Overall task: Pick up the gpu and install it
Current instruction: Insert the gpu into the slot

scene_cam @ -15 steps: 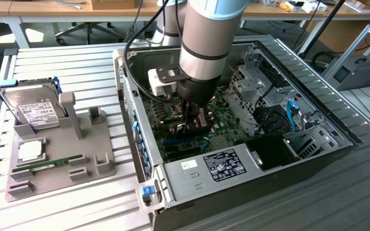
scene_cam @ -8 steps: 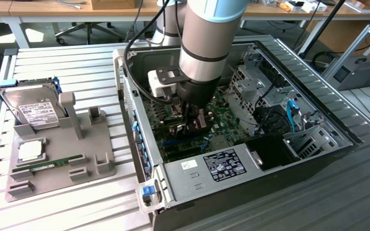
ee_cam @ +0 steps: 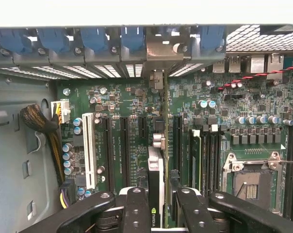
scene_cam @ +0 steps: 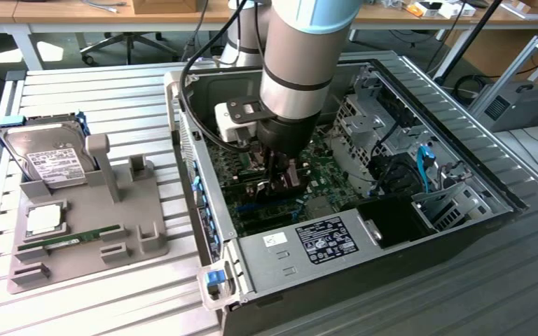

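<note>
— How is the arm (scene_cam: 293,70) being held?
— It is being kept upright over the open case (scene_cam: 250,269).
— And the gripper (ee_cam: 158,206)?
— The gpu (ee_cam: 155,179) is being clamped edge-on between partly parted fingers (ee_cam: 136,208), just above the motherboard (ee_cam: 224,111) slots.

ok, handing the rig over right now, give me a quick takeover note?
Hand: shut on the gpu, held edge-on, down inside the open PC case.
Gpu: over the motherboard's expansion slots, its end bracket at the rear slot openings. Whether it is fully seated, I cannot tell.
Done: gpu picked up and brought into the case.
Left: confirm seating, release.
Fixture beside the case holds the hard drive and memory stick.
</note>
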`<state>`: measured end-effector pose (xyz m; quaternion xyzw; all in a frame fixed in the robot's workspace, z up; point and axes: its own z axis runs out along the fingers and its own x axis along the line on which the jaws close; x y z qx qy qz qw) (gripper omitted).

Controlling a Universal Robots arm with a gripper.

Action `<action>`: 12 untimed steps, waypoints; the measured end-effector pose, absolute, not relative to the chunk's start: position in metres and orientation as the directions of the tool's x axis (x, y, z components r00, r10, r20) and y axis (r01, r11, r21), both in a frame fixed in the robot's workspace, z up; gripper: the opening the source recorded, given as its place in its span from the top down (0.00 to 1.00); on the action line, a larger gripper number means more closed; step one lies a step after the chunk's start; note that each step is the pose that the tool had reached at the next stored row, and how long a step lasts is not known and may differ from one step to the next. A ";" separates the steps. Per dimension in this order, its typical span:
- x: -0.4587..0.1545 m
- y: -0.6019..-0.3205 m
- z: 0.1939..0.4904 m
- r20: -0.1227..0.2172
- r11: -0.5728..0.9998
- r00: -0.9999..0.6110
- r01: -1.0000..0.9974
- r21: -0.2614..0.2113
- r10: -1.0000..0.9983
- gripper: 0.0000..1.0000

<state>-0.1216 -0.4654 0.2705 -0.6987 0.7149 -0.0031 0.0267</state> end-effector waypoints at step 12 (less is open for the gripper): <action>-0.123 -0.465 0.268 -0.034 0.024 -0.022 -0.999 -0.042 -0.999 0.73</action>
